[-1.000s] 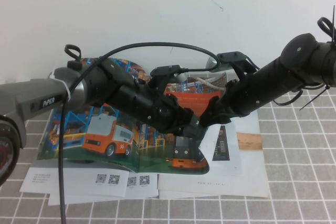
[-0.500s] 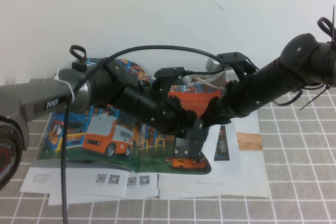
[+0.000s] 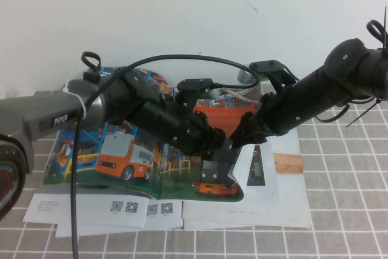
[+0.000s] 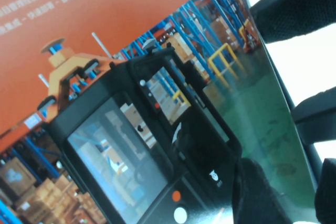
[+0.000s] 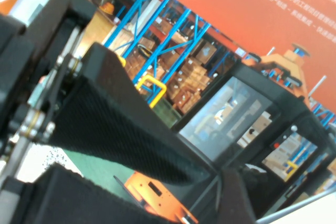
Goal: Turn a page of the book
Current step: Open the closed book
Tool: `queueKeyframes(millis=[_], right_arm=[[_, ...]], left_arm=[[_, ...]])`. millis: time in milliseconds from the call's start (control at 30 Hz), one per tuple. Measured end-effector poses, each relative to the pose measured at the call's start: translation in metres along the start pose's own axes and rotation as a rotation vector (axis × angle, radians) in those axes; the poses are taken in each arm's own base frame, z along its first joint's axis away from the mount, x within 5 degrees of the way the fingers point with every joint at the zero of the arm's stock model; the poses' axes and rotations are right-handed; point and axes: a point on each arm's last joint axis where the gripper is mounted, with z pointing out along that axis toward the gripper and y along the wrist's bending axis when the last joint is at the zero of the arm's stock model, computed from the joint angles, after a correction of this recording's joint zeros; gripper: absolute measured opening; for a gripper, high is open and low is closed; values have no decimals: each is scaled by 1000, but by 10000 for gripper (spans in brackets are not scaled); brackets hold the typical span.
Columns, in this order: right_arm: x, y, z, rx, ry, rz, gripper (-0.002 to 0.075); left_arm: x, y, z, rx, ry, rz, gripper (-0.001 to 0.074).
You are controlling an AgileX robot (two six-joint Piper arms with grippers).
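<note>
The book (image 3: 115, 150) lies open on the table, its left sheet showing an orange-and-white vehicle. The page (image 3: 213, 111) with the forklift and orange panel stands lifted and curved at the middle. My right gripper (image 3: 241, 133) is at the page's outer edge and open; in the right wrist view one finger (image 5: 239, 192) lies on the printed face of the page (image 5: 252, 14). My left gripper (image 3: 225, 150) is right beside it, open. In the left wrist view its fingers (image 4: 254, 192) straddle the edge of the page (image 4: 105, 24), with the left gripper (image 4: 287, 184) around that edge.
White booklets (image 3: 285, 207) lie under and to the right of the book, one with a brown strip (image 3: 288, 163). The grey tiled table cover (image 3: 351, 210) extends to the right. A black cable (image 3: 176, 56) loops over the left arm. A white wall stands behind.
My left arm has shifted only very slightly, its gripper staying close to the lifted page's edge. The right arm and page have stayed put.
</note>
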Motion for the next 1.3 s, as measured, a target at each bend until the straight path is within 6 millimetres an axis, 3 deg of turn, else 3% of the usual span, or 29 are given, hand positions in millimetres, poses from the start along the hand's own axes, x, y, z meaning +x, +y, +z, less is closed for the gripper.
queueKeyframes(millis=[633,967,1300], right_arm=[[0,0,0,0,0,-1,408],[0,0,0,4,-2,-2,409],[0,-1,1,8,0,-4,408]], left_arm=[[0,-1,0,0,1,-21,232],[8,8,14,12,45,-46,202],[8,8,14,12,45,-46,201]])
